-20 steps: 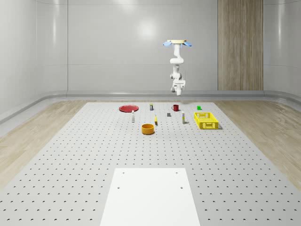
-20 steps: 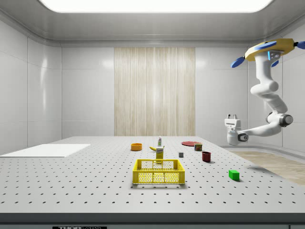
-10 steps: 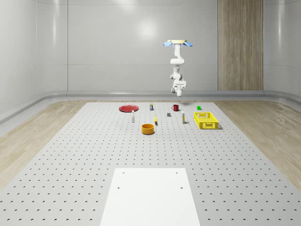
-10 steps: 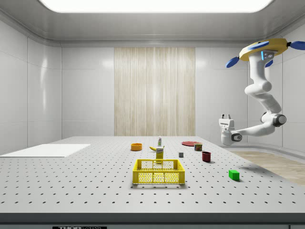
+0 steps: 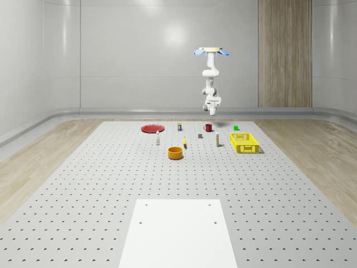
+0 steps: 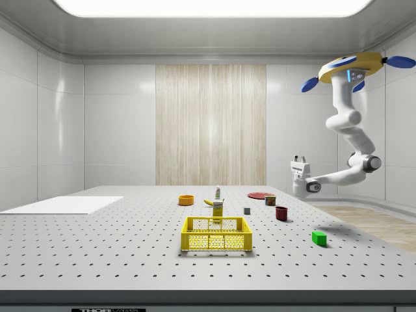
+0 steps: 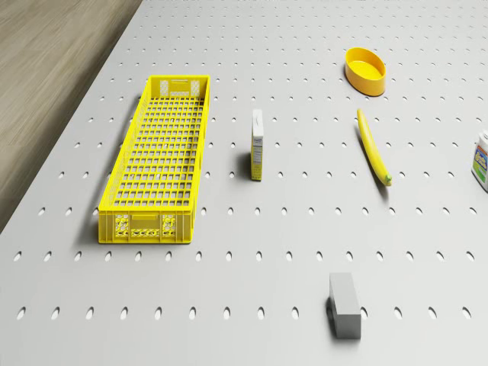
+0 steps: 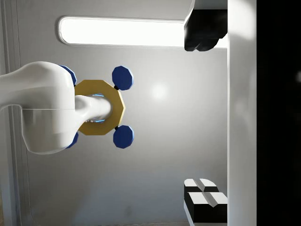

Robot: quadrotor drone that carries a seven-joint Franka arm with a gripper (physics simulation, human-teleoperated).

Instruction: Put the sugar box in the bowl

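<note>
Sugar box [image 7: 258, 145] stands on edge on the surface [image 7: 252, 305], between the yellow crate [image 7: 156, 171] and the banana [image 7: 374, 146], well apart from the orange bowl [image 7: 365, 70], which is empty. No step of the task is done: approach, grasp, carry and release are all left. The drone [image 6: 351, 65] hovers high above the surface's far edge, the gripper [image 6: 298, 158] pointing up; in the wrist view its fingers [image 8: 202, 33] stand spread, holding nothing. From the side, the crate partly covers the box, and its print cannot be read.

Yellow crate [image 7: 158, 156], banana [image 7: 374, 146], grey block [image 7: 345, 304].
</note>
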